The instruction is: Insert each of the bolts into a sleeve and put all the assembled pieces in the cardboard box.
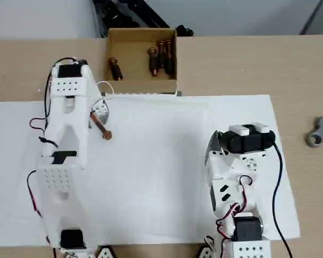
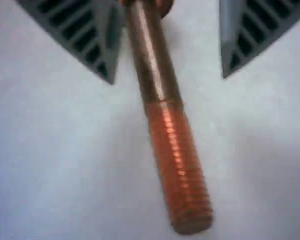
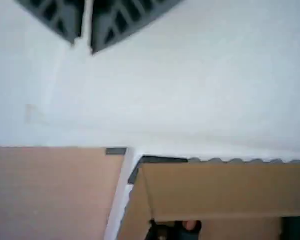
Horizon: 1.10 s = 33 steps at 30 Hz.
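Lying beside cardboard box (image 1: 134, 60): white paper (image 1: 161, 161).

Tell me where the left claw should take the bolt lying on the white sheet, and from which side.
Grip the smooth shank of the bolt, not the threaded end. Come straight down from above: it lies flat on the white sheet, and the open left claw straddles the shank, so closing across its width should hold it.

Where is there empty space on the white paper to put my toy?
The middle of the white sheet, between the left arm and right arm, is bare. It is crowded around the bolt and inside the cardboard box.
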Available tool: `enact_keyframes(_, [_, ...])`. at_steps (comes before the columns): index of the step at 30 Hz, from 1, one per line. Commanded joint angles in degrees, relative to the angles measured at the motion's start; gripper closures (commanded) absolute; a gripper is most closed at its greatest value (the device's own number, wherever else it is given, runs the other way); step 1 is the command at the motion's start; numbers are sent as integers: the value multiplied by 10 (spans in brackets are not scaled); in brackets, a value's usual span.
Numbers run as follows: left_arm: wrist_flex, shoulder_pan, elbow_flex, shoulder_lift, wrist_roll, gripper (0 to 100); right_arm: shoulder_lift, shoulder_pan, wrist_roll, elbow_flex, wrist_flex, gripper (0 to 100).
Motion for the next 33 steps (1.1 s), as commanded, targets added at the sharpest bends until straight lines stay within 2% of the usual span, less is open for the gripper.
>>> enact_keyframes(1, [10,19,-32,-5,14,852,-1,0,2,0,-10,995])
enact_keyframes(5, [6,21,-22,-1,40,850,-1,0,2,19,-10,995])
enact_keyframes(20, [-84,18,95,0,54,852,-1,0,1,23,-11,995])
enact_keyframes(27, [-100,8,110,-1,53,987,-1,0,1,20,-12,995])
enact_keyframes(33, [-62,-11,107,-8,43,994,-1,0,1,19,-10,995])
